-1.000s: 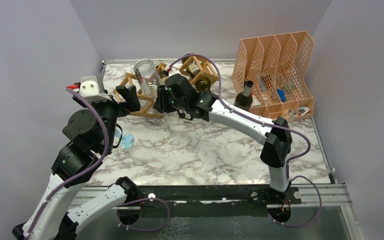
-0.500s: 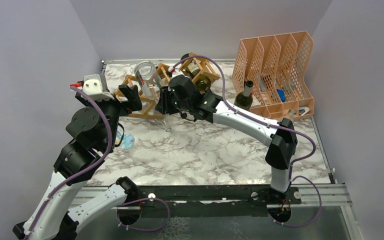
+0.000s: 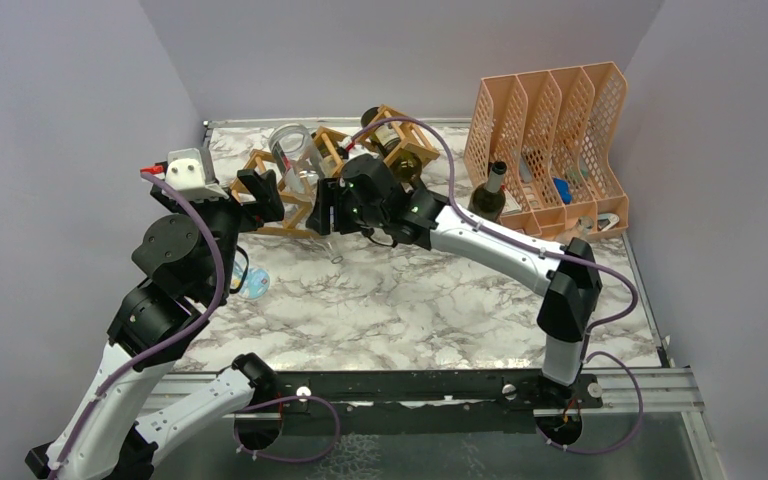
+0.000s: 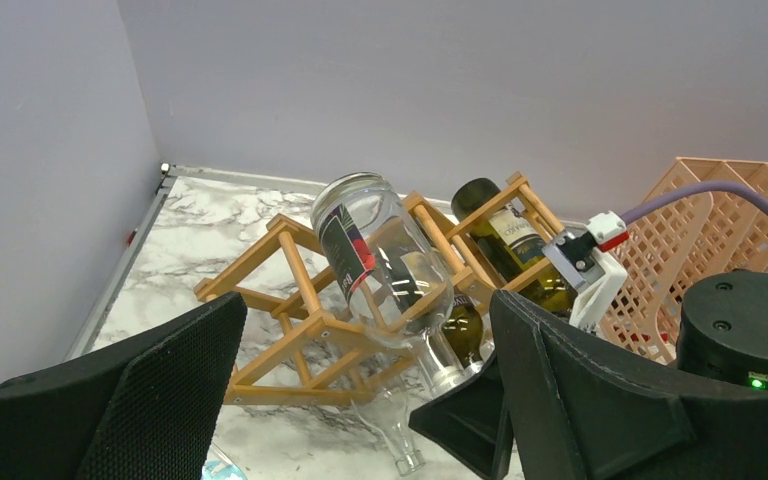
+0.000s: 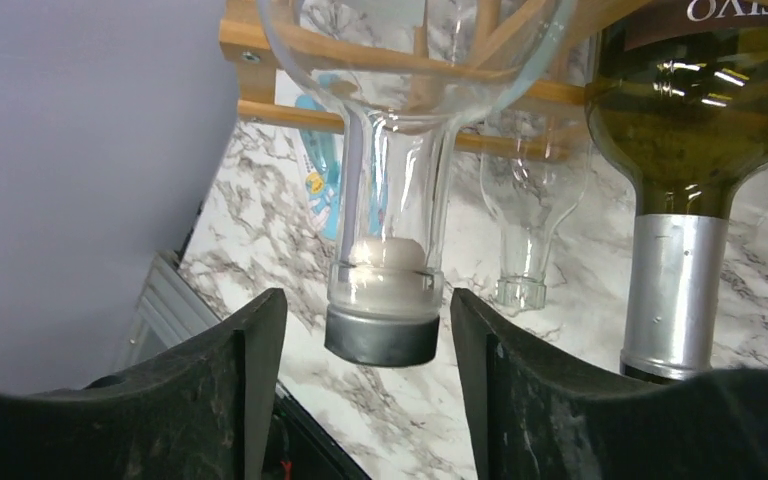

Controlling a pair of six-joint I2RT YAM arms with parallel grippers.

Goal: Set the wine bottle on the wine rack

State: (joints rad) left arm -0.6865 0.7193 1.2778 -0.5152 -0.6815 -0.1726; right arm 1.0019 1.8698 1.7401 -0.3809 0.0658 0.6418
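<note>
The wooden wine rack (image 3: 278, 218) stands at the back left. A clear wine bottle (image 3: 295, 150) with a dark red label lies tilted in one cell, base up and neck toward me. My right gripper (image 3: 325, 210) is open. In the right wrist view the bottle's grey-capped neck (image 5: 385, 270) sits between the fingers (image 5: 250, 380) with a gap on each side. My left gripper (image 3: 260, 195) is open and empty at the rack's left end. The left wrist view shows the rack (image 4: 300, 270) and the bottle (image 4: 380, 255).
A green bottle (image 3: 400, 160) lies in the rack's right cell. A second clear bottle's neck (image 3: 332, 250) pokes out below the rack. A dark bottle (image 3: 487, 192) stands by the peach file holder (image 3: 550, 130). A bluish clear object (image 3: 250, 283) lies near the left arm.
My right gripper has drawn back slightly, away from the rack, with the clear bottle staying in its cell. My left gripper has barely moved.
</note>
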